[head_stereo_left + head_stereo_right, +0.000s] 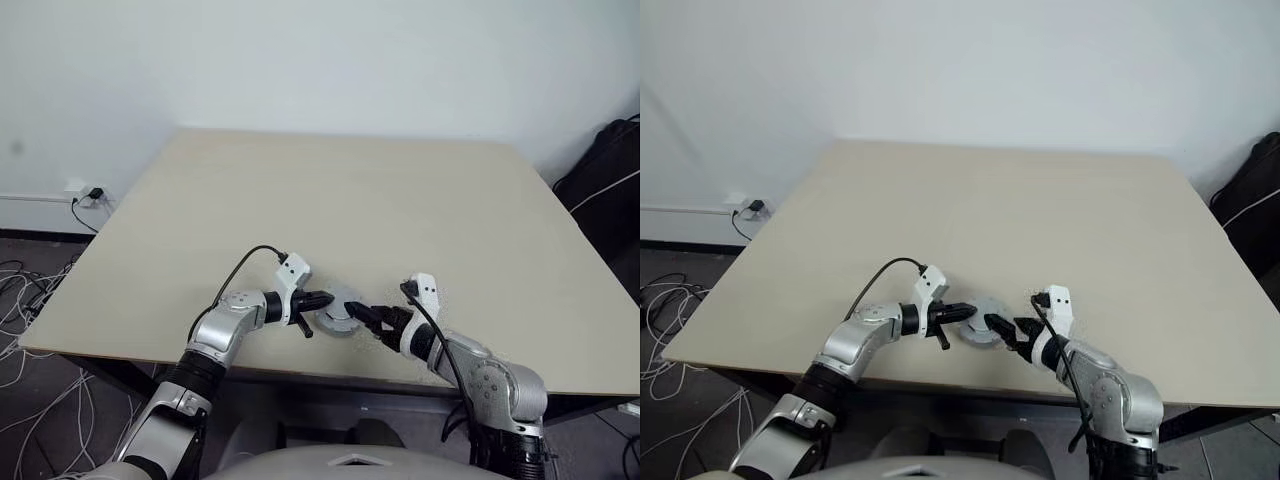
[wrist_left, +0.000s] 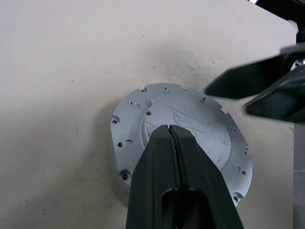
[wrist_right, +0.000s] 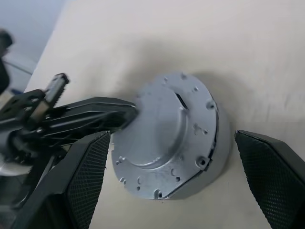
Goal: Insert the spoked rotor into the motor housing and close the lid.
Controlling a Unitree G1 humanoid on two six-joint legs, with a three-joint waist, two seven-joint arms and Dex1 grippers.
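Two tools: both sit at the round grey lid [image 1: 340, 314], near the front edge of the table [image 1: 400, 200].
Lid: it lies flat, plain face up, on top of the motor housing [image 3: 209, 164]; it looks closed.
Left tool [image 1: 322, 299]: clenched tight on nothing, tip on the lid's top, at the lid's 9 o'clock.
Right tool [image 1: 362, 315]: spread wide, grasping nothing, at the lid's 3 o'clock; the lid lies beyond its fingertips [image 3: 86, 176].
Nearer arm: both about the same.
Rotor: hidden, likely inside.
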